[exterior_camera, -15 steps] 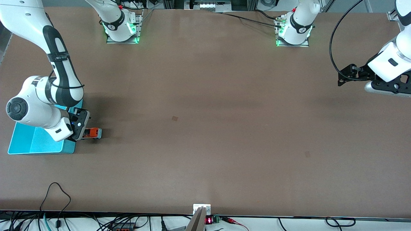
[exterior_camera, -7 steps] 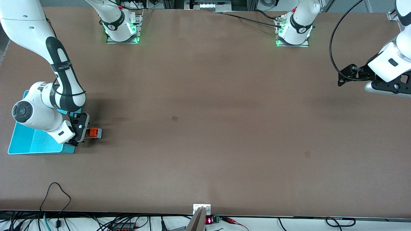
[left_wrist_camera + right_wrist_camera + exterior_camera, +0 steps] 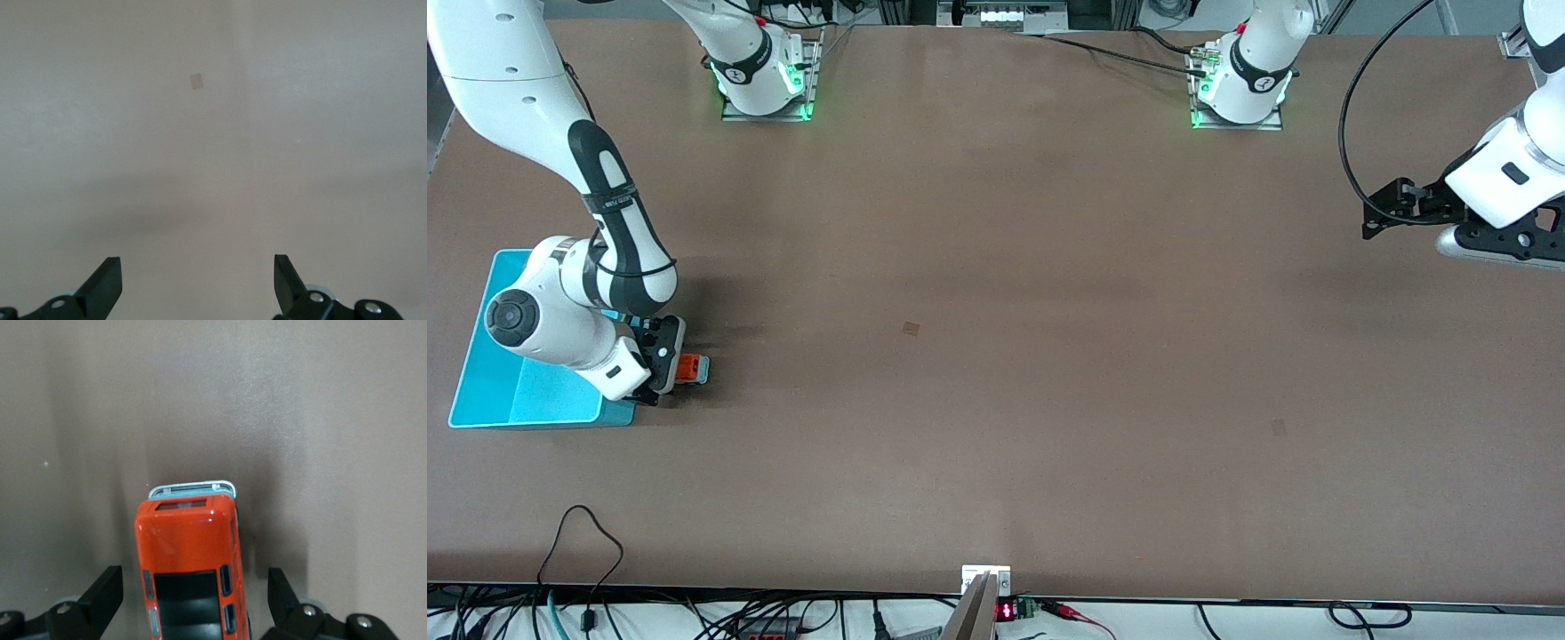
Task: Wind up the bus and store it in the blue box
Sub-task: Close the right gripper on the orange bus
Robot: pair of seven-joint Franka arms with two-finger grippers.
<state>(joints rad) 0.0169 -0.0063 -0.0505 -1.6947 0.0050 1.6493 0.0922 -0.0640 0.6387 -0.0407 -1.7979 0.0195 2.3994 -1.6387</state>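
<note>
The orange bus (image 3: 691, 367) stands on the table right beside the blue box (image 3: 489, 373), toward the right arm's end. In the right wrist view the bus (image 3: 190, 567) shows its orange roof, black windows and grey-white front. My right gripper (image 3: 669, 372) is low over the bus, open, with one finger on each side of it and gaps to both (image 3: 193, 600). My left gripper (image 3: 197, 283) is open and empty, held up over the left arm's end of the table (image 3: 1383, 213), and waits there.
The box is partly covered by the right arm. A small dark patch (image 3: 911, 328) lies on the brown table near the middle, and another (image 3: 1278, 428) toward the left arm's end. Cables run along the table edge nearest the front camera.
The right arm has shifted a little, and its gripper has come down over the bus. The bus, box and left arm have not moved.
</note>
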